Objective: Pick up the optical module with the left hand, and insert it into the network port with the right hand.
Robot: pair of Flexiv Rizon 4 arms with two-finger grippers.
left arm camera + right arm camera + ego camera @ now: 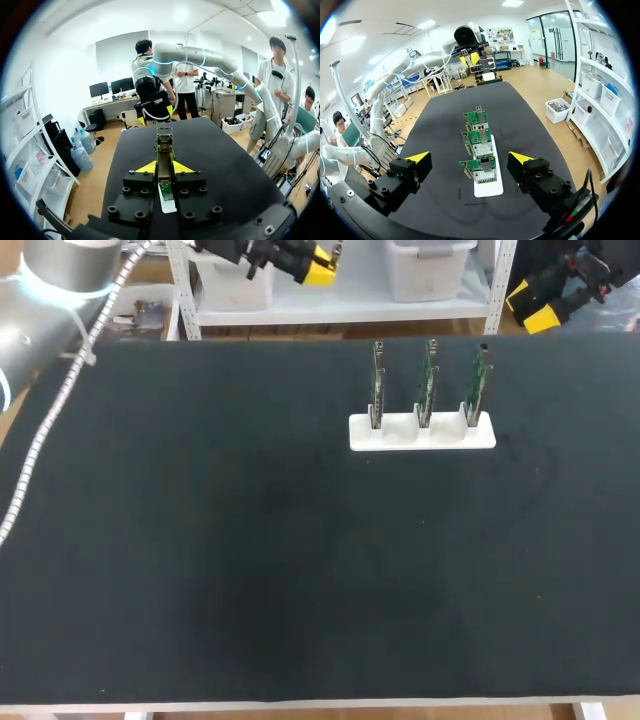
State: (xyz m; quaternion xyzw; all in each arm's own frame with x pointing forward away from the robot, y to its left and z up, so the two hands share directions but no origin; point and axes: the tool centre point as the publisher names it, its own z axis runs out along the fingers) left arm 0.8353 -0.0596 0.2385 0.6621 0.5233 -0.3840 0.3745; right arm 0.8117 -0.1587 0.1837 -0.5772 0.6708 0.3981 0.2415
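The left gripper (pixel 164 167) is clenched on the optical module (pixel 164 150): both yellow tips press its sides, and the slim metal body stands out ahead of the fingers along their line, a green board in the holder below showing between the black finger blocks. Seen from the head camera, this gripper hangs above and past the far edge of the desk (pixel 200 540), at about 12 o'clock from the desk's middle, with the left arm (pixel 55 280) coming in from the 10 o'clock corner, its cable conduit trailing down the left side. The right gripper (pixel 469 159) is released, its fingers spread wide with nothing between them or touching them; in the head view it sits off the desk at about 2 o'clock, raised clear of the surface. Ahead of and below it, three green boards (pixel 479 150) stand upright in a row in a white holder (pixel 422 432), each with a silvery housing. The holder rests on the desk at about 1 o'clock from the middle, well apart from both grippers.
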